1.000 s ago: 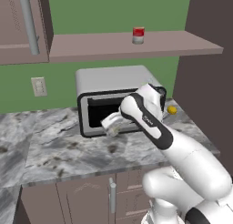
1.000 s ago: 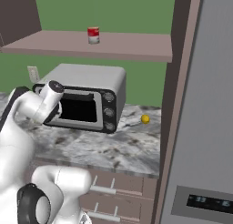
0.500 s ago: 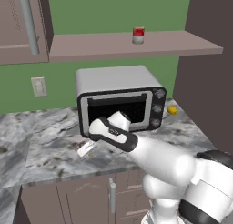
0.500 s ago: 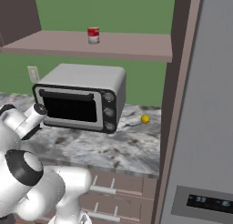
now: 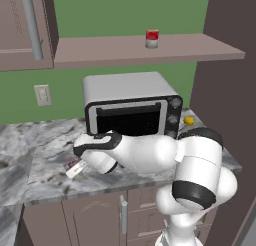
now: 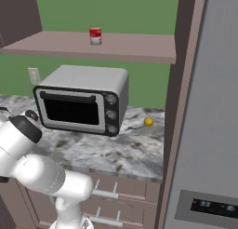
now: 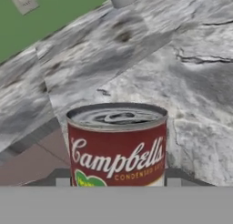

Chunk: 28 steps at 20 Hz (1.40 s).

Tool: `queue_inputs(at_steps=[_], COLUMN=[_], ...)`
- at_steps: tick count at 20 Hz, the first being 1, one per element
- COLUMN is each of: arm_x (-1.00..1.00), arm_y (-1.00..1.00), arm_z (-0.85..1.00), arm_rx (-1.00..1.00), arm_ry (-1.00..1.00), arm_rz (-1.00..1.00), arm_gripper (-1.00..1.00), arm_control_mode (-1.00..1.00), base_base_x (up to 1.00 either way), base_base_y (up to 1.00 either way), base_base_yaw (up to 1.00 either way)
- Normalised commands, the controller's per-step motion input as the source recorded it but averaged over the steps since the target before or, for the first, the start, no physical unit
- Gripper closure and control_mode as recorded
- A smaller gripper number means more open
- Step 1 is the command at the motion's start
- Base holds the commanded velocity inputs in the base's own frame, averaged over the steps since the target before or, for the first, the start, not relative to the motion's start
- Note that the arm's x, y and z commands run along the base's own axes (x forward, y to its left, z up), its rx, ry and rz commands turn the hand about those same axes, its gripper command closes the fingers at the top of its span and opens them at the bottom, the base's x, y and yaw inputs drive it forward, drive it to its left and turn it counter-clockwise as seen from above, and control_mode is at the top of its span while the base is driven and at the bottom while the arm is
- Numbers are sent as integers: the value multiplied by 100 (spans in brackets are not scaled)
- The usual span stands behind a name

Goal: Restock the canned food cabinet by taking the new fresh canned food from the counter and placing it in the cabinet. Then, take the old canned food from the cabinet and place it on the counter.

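a white robot arm bends low and to the left across the grey marbled tabletop [image 5: 45, 140], its forearm stretched in front of a silver toaster oven [image 5: 131, 106]. the end effector [image 5: 75, 169] hangs over the tabletop, tilted downward, closed on a can [image 7: 117, 143] held between its fingers. in the hand view this can sits close up, with a silvery lid and a dark red label with white script and a patch of green; its lower part is cut off at the bottom, and the fingers are hidden beside it. in the left base view the held can is small and blurred under the wrist. a red-and-white can [image 5: 151, 39] stands upright on the long mauve-brown shelf [image 5: 150, 52] above the oven. a small yellow object [image 6: 148, 122] lies on the tabletop to the oven's right, too small to make out.
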Motion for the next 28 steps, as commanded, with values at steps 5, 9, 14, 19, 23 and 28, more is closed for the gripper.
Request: queue_inputs(at_steps=[5,9,14,19,23,28], arm_x=[43,47,49,5,0,0], arm_y=[0,0,0,0,2,0], arm_z=[-2,-7,-14,2,53,96], arm_rx=[15,13,3,0,0,0], arm_ry=[-19,-16,-9,0,0,0], arm_rz=[1,4,1,0,0,0], arm_gripper=[100,100,100,-100,-100,-100], arm_control_mode=[-100,-100,-100,-100,-100,-100], base_base_x=[0,0,0,0,0,0], base_base_y=[0,0,0,0,0,0], base_base_yaw=[0,0,0,0,0,0])
